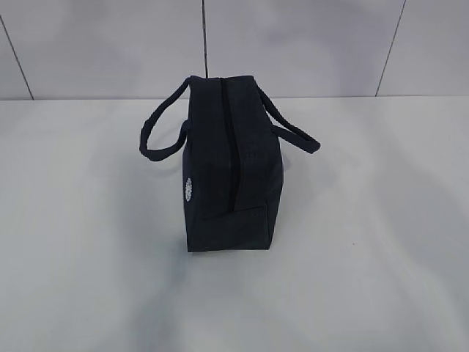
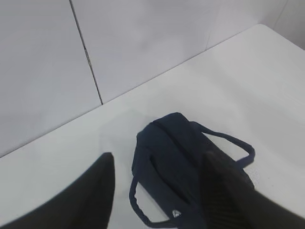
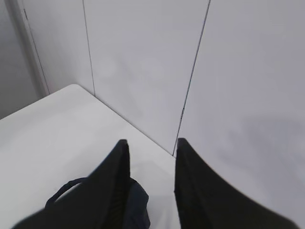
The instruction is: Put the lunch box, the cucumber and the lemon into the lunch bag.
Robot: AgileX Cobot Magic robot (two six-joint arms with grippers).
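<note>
Lunch bag (image 1: 227, 165): ext. view, standing mid-table (image 1: 381, 279), zip along top looks closed, handles out to both sides; no lunch box, cucumber or lemon seen, no arms in shot. L wrist view: left gripper (image 2: 157, 188) parted, empty, above bag; risk — a careless descent could snag a handle (image 2: 228, 143) or tip bag. R wrist view: right gripper (image 3: 151, 164) apart w/ nothing between, off bag's end; if zip is shut, nothing goes in.

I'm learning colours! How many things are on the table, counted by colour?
Dark navy: 1, the lunch bag
Yellow: 0
Green: 0
Total: 1
No lemon, cucumber or lunch box shows in any view.
</note>
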